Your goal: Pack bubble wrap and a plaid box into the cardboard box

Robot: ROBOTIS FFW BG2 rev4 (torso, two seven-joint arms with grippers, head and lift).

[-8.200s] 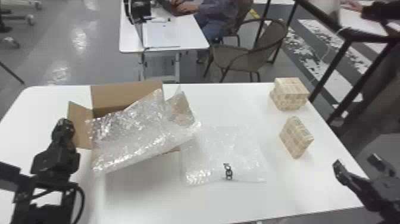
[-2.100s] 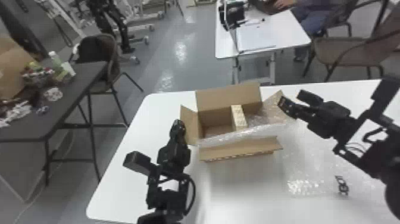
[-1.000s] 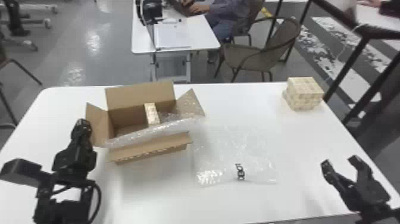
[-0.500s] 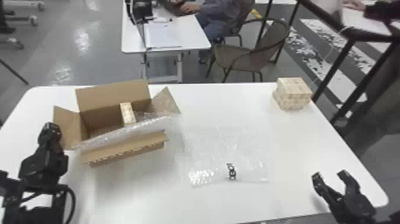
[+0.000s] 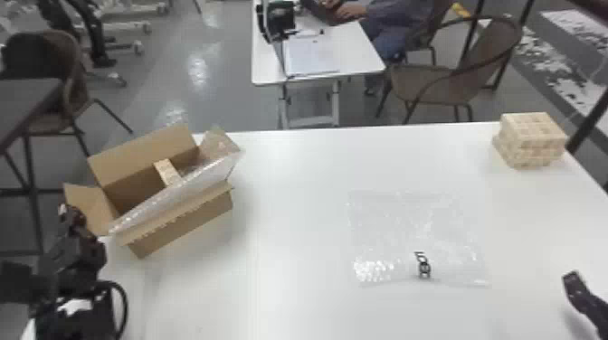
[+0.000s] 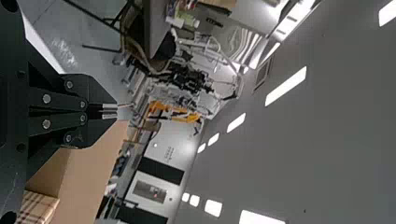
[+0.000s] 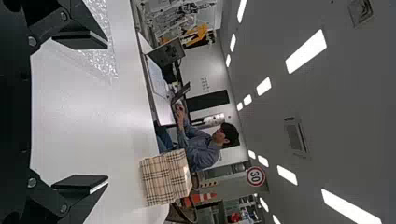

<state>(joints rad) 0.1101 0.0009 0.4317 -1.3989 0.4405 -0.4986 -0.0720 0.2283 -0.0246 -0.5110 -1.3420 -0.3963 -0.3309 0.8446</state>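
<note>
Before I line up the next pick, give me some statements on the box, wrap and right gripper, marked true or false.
1. A plaid box is inside the cardboard box. True.
2. The cardboard box is folded closed. False: its flaps stand open.
3. A bubble wrap sheet lies flat on the white table. True.
4. The right gripper is clamping bubble wrap. False: its fingers are apart, with nothing between them.

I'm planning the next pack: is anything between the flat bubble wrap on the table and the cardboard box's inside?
Nothing visible stands between the flat wrap and the cardboard box, but another bubble wrap sheet covers its opening's near side.
</note>
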